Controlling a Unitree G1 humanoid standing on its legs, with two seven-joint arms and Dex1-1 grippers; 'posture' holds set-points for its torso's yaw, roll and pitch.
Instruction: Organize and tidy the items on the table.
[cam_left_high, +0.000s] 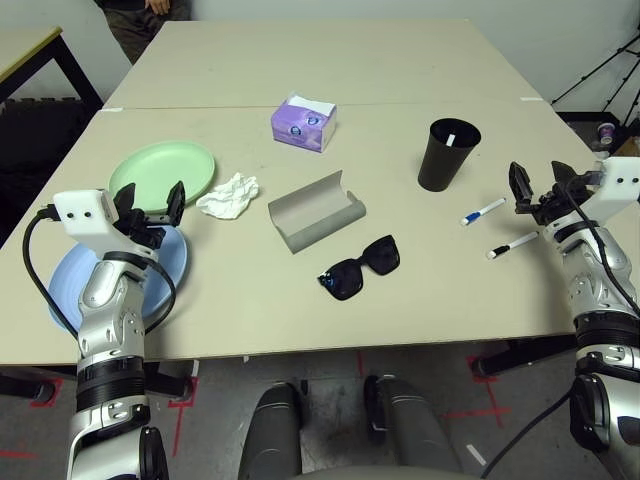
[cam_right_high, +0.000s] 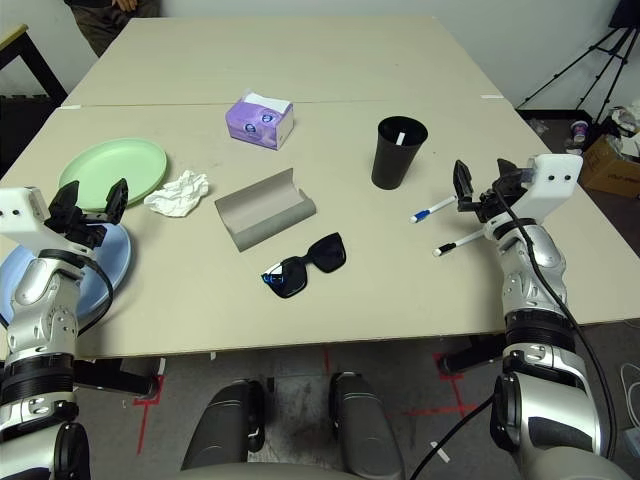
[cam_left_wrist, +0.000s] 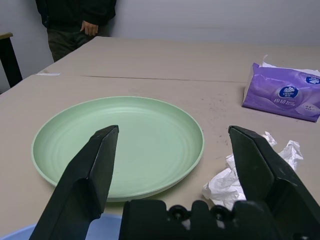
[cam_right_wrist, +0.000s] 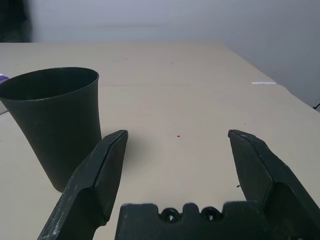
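On the table (cam_left_high: 300, 60), a pale green plate (cam_left_high: 162, 172) lies at the left, with a light blue plate (cam_left_high: 172, 255) nearer me, partly under my left forearm. My left gripper (cam_left_high: 152, 196) hovers open above the blue plate's far rim, facing the green plate (cam_left_wrist: 120, 145) and a crumpled tissue wad (cam_left_high: 229, 195). The open grey glasses case (cam_left_high: 315, 212) and black sunglasses (cam_left_high: 360, 268) lie mid-table. A black cup (cam_left_high: 448, 155) stands right of centre. A blue-capped pen and a black-capped pen lie near my right gripper (cam_left_high: 540, 178), which is open and empty, facing the cup (cam_right_wrist: 55, 130).
A purple tissue pack (cam_left_high: 304, 123) sits behind the case. A person (cam_left_high: 150, 10) stands at the table's far left end. A yellow-edged table (cam_left_high: 25, 45) is at the far left and a tripod (cam_left_high: 610, 60) at the far right.
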